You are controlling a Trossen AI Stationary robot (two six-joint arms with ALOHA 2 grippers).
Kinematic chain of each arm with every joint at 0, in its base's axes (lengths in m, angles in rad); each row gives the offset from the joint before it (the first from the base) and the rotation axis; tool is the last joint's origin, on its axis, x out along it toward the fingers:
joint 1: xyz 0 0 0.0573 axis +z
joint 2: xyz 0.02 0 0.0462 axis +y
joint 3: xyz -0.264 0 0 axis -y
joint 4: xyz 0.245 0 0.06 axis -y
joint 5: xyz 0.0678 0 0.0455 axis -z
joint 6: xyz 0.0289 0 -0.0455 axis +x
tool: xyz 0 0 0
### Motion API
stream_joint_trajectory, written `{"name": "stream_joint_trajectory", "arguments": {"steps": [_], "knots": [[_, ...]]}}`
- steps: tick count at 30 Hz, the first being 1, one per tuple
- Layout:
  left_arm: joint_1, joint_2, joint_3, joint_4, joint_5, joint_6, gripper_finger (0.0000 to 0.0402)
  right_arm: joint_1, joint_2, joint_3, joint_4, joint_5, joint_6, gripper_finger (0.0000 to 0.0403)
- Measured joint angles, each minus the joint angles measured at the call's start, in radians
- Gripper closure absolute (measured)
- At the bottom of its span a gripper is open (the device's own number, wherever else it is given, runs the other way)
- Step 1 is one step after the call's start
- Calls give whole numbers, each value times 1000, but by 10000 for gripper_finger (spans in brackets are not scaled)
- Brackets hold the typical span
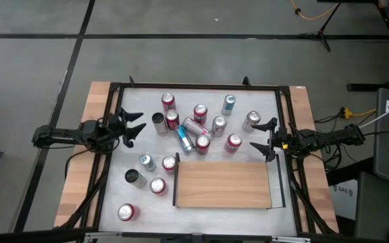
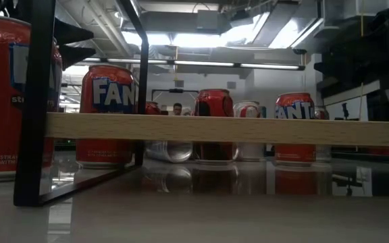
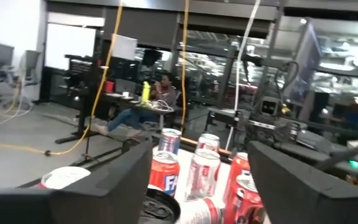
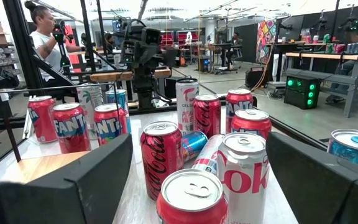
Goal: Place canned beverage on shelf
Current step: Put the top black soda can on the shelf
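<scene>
Cans stand and lie scattered across the far and left parts of the table, none on the shelf, which sits bare at the near edge. The left pincer and right pincer both hover spread wide, holding nothing, at opposite table sides.
</scene>
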Motion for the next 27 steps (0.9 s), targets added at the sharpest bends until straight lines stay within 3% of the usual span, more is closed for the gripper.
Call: {"name": "stream_joint_trajectory", "arguments": {"steps": [7,13,20,27], "knots": [[0,12,0,128,-6,-2,113,0,0,0,-1,0,0,45],[0,154,8,294,-23,2,113,0,0,0,0,0,0,45],[0,418,169,275,-145,5,113,0,0,0,3,0,0,45],[0,673,390,76,-291,4,113,0,0,0,24,0,0,45]]}}
